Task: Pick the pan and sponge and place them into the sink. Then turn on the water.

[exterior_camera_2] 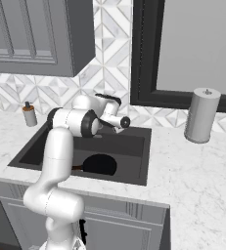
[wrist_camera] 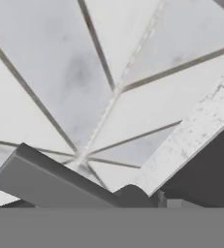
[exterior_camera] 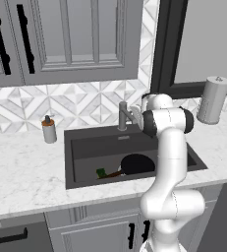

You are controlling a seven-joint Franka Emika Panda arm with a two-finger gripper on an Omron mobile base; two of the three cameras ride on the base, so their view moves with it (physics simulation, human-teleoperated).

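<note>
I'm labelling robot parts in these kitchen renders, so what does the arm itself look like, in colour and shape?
The arm is built of smooth, glossy white tubular links with rounded, bulbous housings at the bends. Dark, near-black bands ring the joints, clearest at the elbow in the right base view. The end near the faucet finishes in a short white cylinder with a dark round cap. No cables, logos or markings are visible.

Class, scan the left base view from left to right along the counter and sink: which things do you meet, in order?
Soap dispenser → sponge → pan → paper towel roll.
</note>
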